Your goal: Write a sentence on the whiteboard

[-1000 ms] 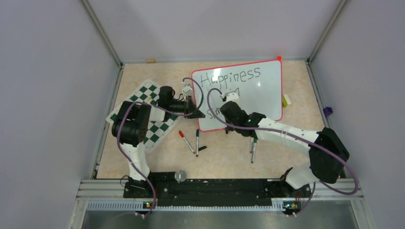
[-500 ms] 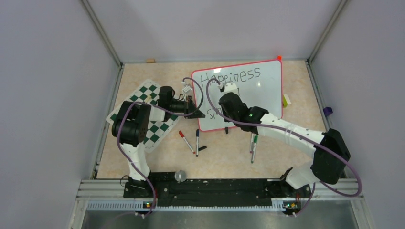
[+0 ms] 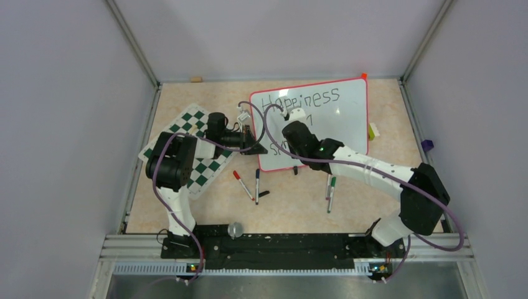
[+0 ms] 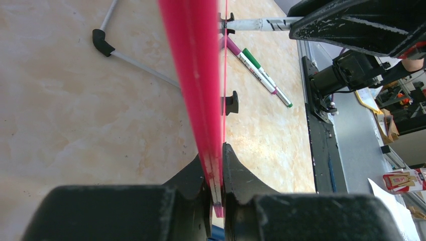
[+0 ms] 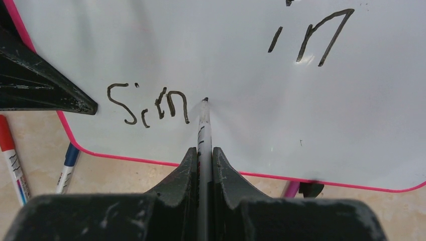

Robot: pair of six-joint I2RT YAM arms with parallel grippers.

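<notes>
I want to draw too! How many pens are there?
5: writing pen in the right gripper, tip at the whiteboard; red pen and blue pen below its left corner; green pen and a second pen by the right arm. More may be hidden.

whiteboard (image 3: 342,124) | handwritten, black | "Happiness" | "in" | "Sim" (last word unclear)

Your left arm (image 3: 169,163) and right arm (image 3: 380,175) are black and white, with purple cables (image 3: 266,124); the black fingers (image 5: 181,170) look scratched.

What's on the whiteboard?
Written on the whiteboard: "Happiness" along the top, a short word starting "S" lower left, marker tip beside it. Right arm hides the middle from above.
</notes>
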